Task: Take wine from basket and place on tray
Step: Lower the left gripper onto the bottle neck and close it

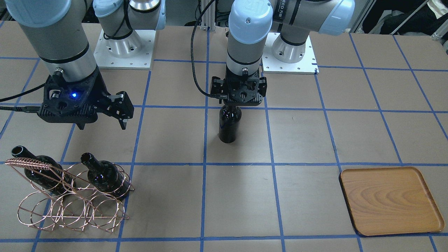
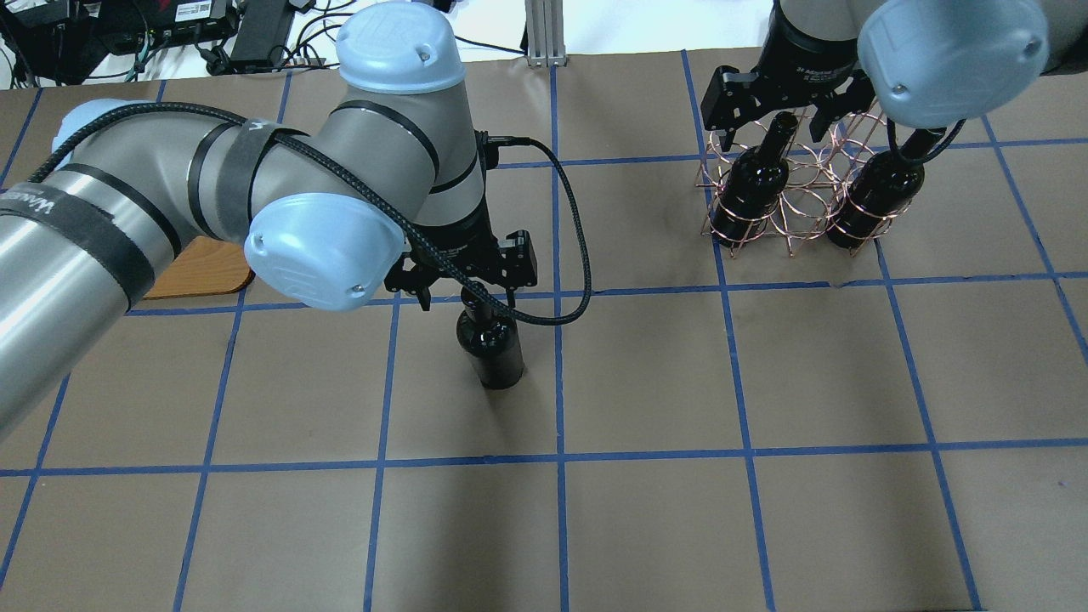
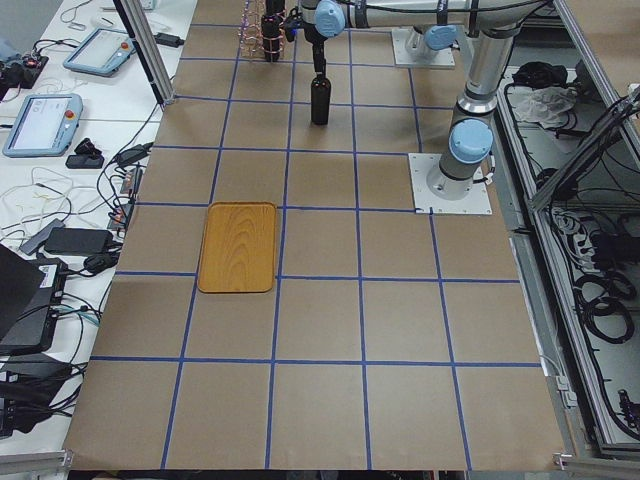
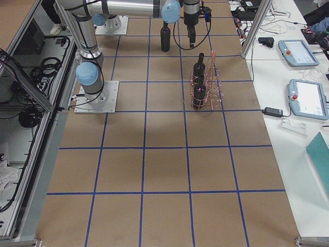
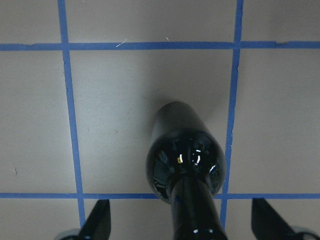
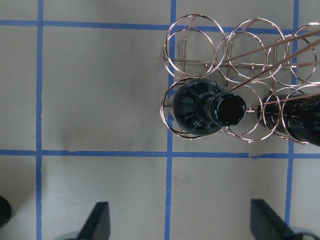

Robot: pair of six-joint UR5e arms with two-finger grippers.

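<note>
**Fingers [image 5: 97, 222] apart around the wine [image 1: 229, 126] neck**

My left gripper [image 5: 181, 227] straddles the neck, not touching glass. Wine stands upright on the table [image 1: 308, 140], well apart from tray [image 1: 390, 201] and basket [image 1: 70, 206]. My right gripper [image 6: 182, 227] hangs spread near the basket.

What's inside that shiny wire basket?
Two wine bottles stand neck-up in loops of the basket. The other loops look empty. The glass is too dark to show whether the bottles have anything in them.
</note>
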